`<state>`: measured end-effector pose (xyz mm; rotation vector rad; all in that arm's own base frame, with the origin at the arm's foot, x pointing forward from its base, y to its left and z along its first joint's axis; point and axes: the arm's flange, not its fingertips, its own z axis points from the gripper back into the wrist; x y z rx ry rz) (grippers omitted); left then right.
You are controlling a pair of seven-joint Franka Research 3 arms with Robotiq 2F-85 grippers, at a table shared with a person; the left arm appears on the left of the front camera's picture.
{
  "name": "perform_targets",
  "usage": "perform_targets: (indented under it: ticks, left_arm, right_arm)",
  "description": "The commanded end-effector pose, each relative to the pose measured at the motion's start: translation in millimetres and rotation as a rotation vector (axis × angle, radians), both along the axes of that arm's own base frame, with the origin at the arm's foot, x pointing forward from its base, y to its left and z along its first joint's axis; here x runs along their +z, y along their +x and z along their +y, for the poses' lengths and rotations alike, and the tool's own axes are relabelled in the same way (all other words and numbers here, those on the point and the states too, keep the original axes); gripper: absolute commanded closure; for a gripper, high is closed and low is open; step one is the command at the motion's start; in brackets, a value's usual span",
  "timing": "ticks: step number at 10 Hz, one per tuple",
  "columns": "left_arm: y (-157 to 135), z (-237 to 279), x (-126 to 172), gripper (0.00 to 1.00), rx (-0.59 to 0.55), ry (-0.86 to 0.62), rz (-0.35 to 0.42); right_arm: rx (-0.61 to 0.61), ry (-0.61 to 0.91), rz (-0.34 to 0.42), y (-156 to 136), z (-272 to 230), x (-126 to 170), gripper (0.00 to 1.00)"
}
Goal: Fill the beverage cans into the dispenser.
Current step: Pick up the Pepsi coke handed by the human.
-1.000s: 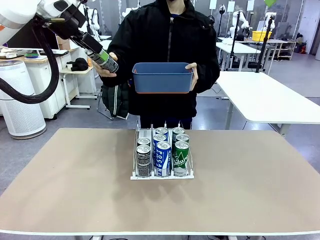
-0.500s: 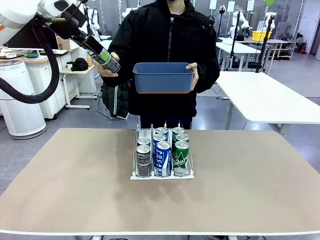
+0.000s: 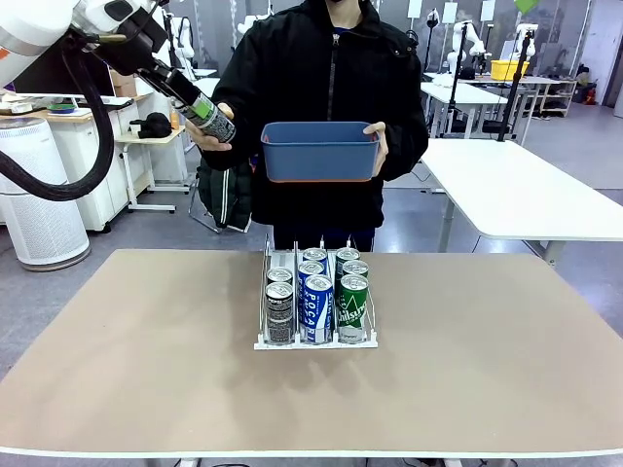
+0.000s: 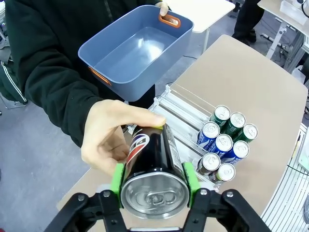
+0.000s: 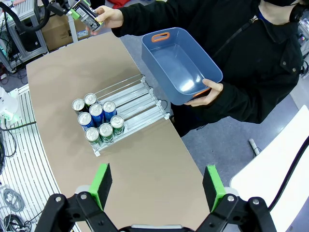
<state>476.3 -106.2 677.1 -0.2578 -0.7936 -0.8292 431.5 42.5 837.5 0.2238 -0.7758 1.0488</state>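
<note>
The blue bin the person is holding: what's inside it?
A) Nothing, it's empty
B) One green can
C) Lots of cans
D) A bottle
A. The left wrist view looks straight down into the blue bin and its floor is bare; the right wrist view shows the same.

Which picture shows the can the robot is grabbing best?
The left wrist view: the dark can sits close up between the left end effector's green pads, the person's hand on it. The front view shows it small and tilted; the right wrist view shows it tiny, far off.
</note>
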Motion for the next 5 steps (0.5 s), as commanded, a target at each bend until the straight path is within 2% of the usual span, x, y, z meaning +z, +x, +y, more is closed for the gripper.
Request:
perform_targets:
  ticks: [1, 4, 5]
  left_arm:
    - [-0.7, 1.0, -0.1, 0.98, 0.049, 0.011, 0.000]
    - [-2.4, 0.2, 0.6, 1.00, 0.065, 0.036, 0.006]
    - [-2.5, 0.8, 0.5, 0.62, 0.076, 0.039, 0.003]
  right_arm:
    - [0.002, 0.002, -0.002, -0.2, 0.7, 0.1, 0.00]
    - [0.002, 0.002, -0.002, -0.2, 0.7, 0.1, 0.00]
    - [0.002, 0.002, -0.002, -0.2, 0.7, 0.1, 0.00]
